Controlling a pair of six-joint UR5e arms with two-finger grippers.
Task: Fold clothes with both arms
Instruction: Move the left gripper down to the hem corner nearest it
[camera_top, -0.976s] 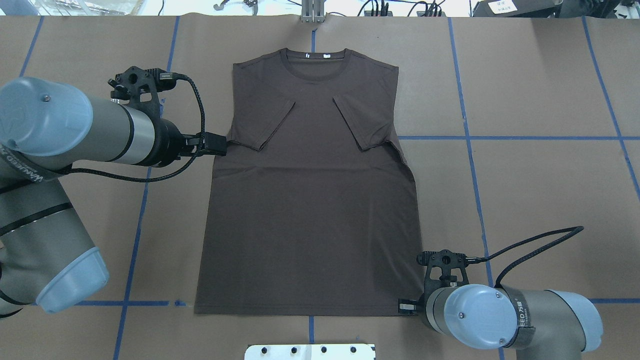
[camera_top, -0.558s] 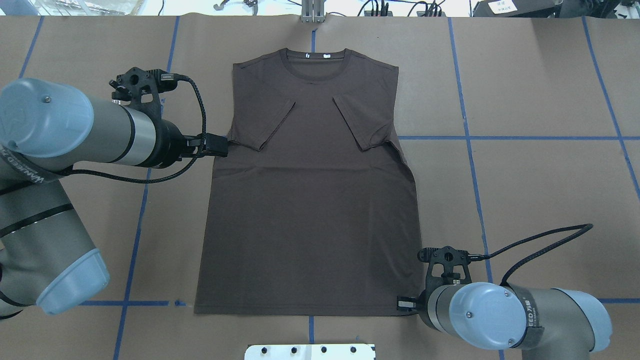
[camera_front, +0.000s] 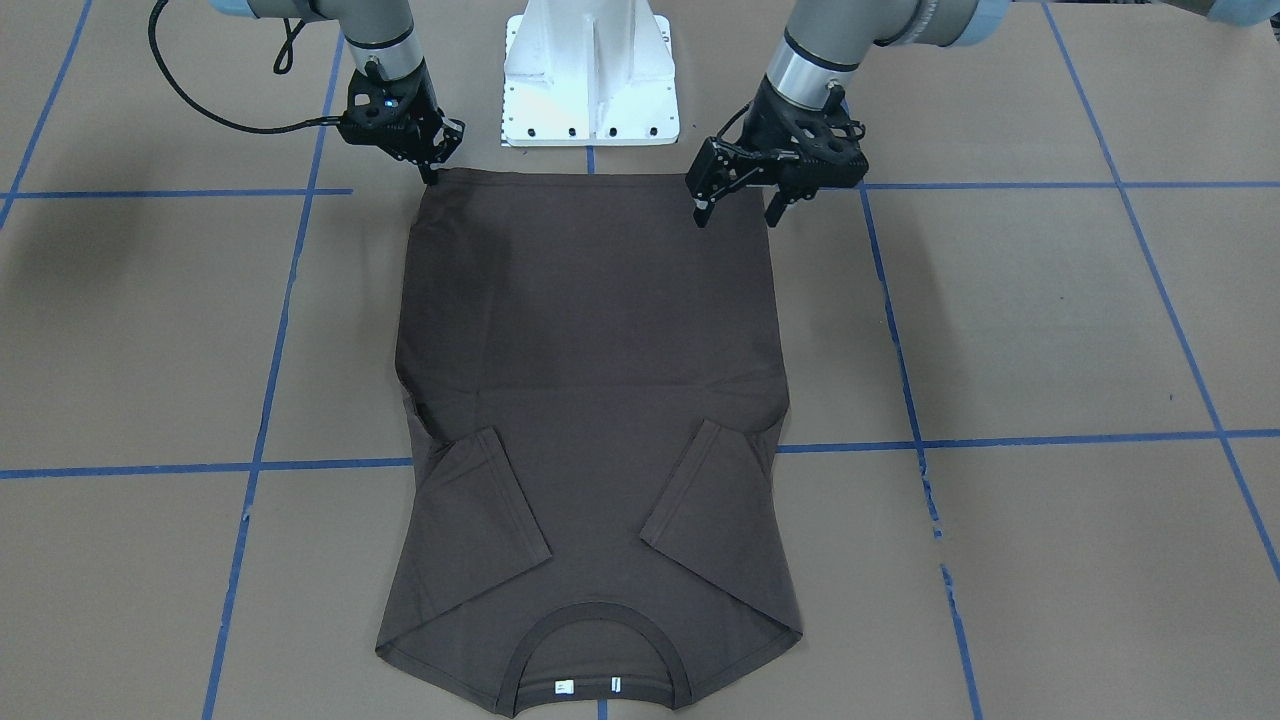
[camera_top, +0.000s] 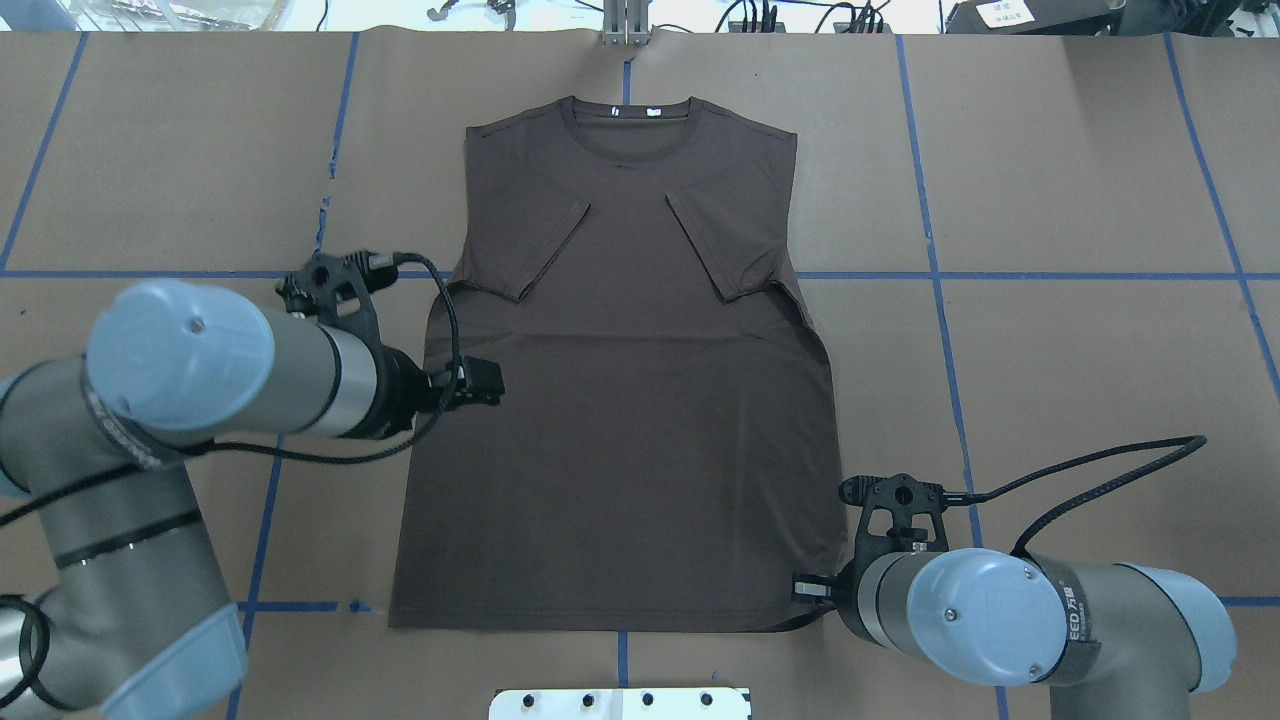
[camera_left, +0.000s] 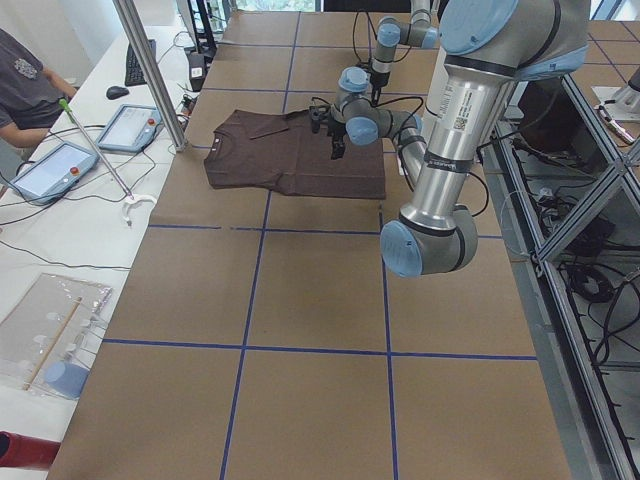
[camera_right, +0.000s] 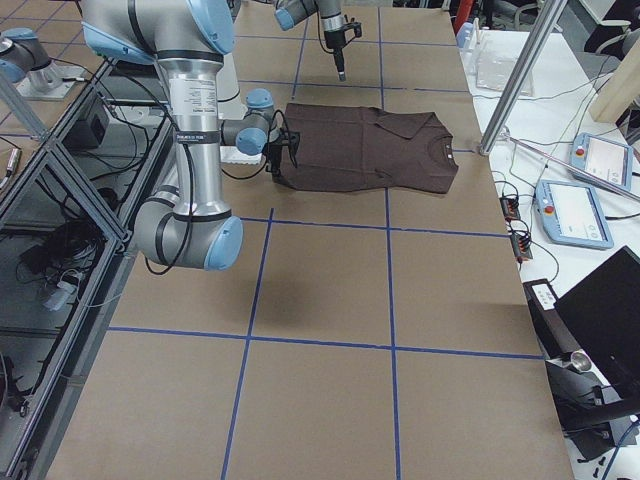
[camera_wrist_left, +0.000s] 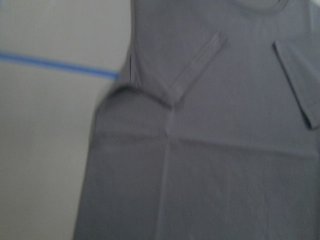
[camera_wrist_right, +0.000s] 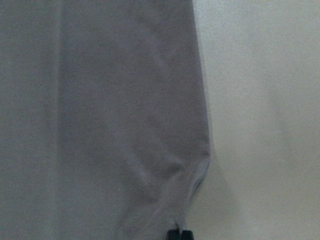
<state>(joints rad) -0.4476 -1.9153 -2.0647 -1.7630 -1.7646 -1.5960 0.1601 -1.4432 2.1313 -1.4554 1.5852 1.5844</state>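
The dark brown T-shirt (camera_top: 620, 420) lies flat on the table, collar (camera_top: 628, 118) far from me, both sleeves folded in over the chest. It also shows in the front view (camera_front: 590, 380). My left gripper (camera_front: 737, 210) is open and empty, held above the shirt's left side (camera_top: 488, 382). The left wrist view shows the shirt (camera_wrist_left: 225, 150) from above, blurred, with no fingers in it. My right gripper (camera_front: 433, 172) is shut on the shirt's near right hem corner (camera_top: 808, 592). In the right wrist view its fingertips (camera_wrist_right: 180, 234) pinch the raised cloth (camera_wrist_right: 125, 110).
The white pedestal base (camera_front: 590, 80) stands just behind the hem. Blue tape lines (camera_top: 1000, 275) cross the brown table cover. A metal post (camera_top: 625, 25) stands beyond the collar. An operator (camera_left: 25, 75) and tablets sit past the far edge.
My left gripper has left the shirt's left sleeve edge, moved back toward me and in over the shirt's body. The right arm has shifted slightly, still at the hem corner.
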